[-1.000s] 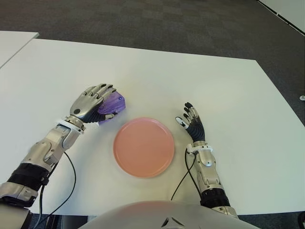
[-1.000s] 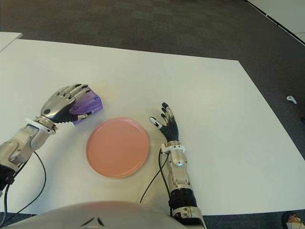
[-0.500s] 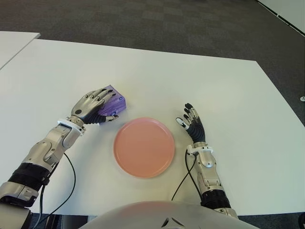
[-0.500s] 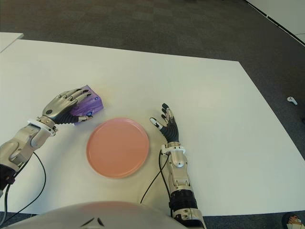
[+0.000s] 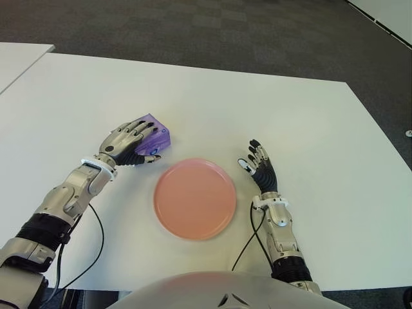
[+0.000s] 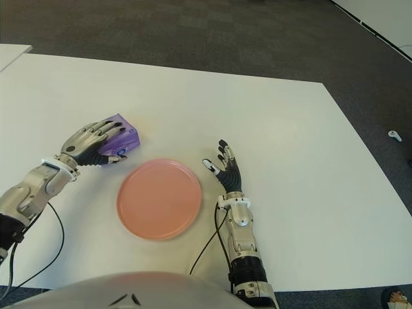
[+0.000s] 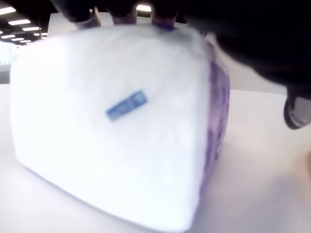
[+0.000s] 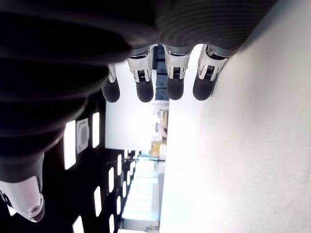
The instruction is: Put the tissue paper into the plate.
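A purple tissue pack [image 5: 159, 134] stands on the white table [image 5: 225, 96], just left of and slightly beyond the pink plate [image 5: 194, 199]. My left hand [image 5: 152, 141] lies over the pack, fingers draped across its top and the thumb clear of the side that faces the plate. Close up in the left wrist view the pack [image 7: 112, 121] fills the palm, its white end and purple side showing. The plate holds nothing. Right of the plate is my right hand [image 5: 257, 166], fingers straight and spread, holding nothing.
Black cables [image 5: 96, 238] run from both forearms toward my body. A second white table's corner [image 5: 19, 55] shows at the far left. Dark carpet [image 5: 193, 26] lies beyond the table's far edge.
My left hand has sunk lower onto the pack, its fingers flattening over the top; more of the pack's purple far corner shows. The right hand and plate have not moved.
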Robot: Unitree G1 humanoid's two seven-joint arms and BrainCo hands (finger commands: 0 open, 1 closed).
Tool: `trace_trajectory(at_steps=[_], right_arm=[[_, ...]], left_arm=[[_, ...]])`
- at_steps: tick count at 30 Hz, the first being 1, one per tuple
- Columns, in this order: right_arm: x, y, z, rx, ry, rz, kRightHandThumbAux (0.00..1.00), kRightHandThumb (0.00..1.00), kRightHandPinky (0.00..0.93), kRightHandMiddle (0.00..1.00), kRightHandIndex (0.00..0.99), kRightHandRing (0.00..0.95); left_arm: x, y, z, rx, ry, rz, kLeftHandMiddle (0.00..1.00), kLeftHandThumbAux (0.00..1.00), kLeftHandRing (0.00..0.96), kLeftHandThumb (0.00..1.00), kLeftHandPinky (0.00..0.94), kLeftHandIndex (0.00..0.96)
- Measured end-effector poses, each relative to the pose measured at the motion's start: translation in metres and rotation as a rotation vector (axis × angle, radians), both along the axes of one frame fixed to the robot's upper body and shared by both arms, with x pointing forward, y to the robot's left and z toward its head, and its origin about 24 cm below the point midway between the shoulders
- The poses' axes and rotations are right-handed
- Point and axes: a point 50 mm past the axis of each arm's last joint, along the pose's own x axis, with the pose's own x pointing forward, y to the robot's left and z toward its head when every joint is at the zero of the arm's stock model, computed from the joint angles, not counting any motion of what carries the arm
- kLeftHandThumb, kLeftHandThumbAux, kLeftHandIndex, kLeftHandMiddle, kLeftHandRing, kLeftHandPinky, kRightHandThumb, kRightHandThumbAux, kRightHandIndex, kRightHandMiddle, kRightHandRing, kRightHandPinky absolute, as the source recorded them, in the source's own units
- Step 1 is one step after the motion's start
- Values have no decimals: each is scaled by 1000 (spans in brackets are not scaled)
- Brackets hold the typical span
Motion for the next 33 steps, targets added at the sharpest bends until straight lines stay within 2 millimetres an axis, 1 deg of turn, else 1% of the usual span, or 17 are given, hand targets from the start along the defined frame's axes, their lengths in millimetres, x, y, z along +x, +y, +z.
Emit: trace_trajectory(at_steps=[7,16,24,33], right_arm=[[0,-1,0,1,2,1,601,82,34,26,25,13],[0,-3,0,0,3,5,599,75,35,30,33,18],[0,-3,-1,-1,4,11,582,71,34,31,33,18],[0,-3,-1,-2,5,15,571,78,42,27,31,19]], left_arm=[[5,4,-4,50,-45,34,0,323,0,39,0,0],[5,7,-5,84,-118,43,0,329,0,5,0,0],[6,10,11,106,-223,35,0,349,0,0,0,0],[6,12,21,105,-354,44,0,375,0,21,0,0]])
